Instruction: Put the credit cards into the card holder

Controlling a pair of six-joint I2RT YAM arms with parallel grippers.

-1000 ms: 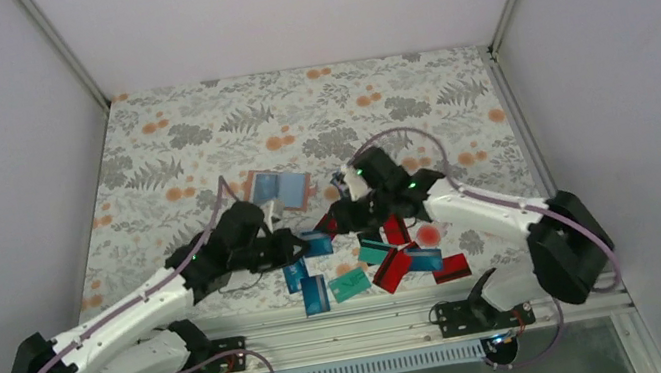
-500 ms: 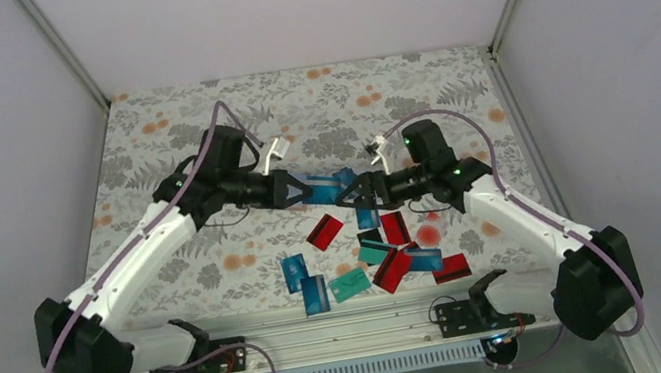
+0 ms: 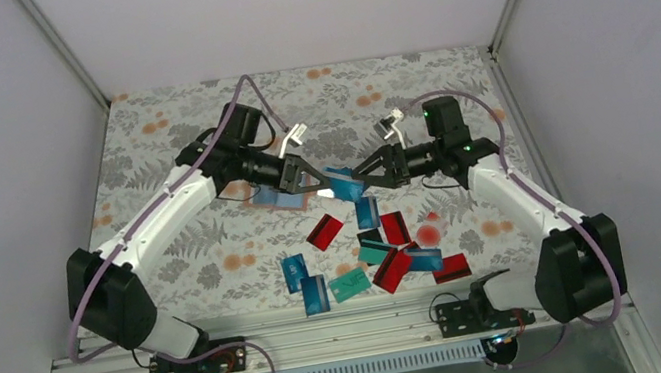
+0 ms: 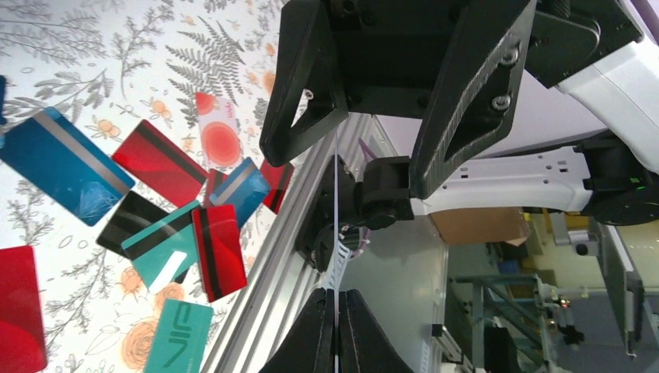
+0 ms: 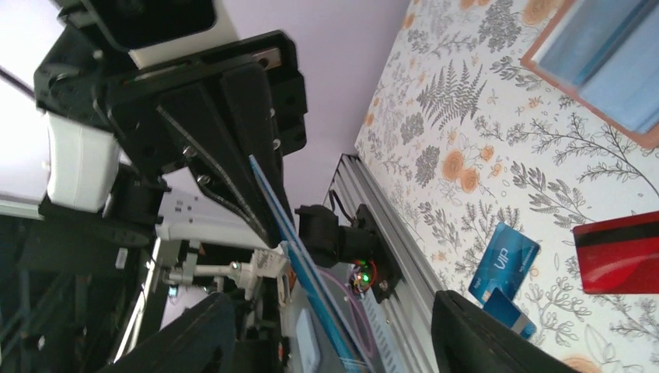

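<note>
The cards are thin, glossy plastic. The card in the left tool has the same shiny blue face. The holder has a matt, tan, leather-like rim. The worktop looks like matt printed cloth. Tool fingers are matt black plastic, finely ridged. Arm shells are smooth white plastic, and the near-edge rail is brushed metal.

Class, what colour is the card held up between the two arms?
The raised card is blue, clearest in the top external view.
</note>
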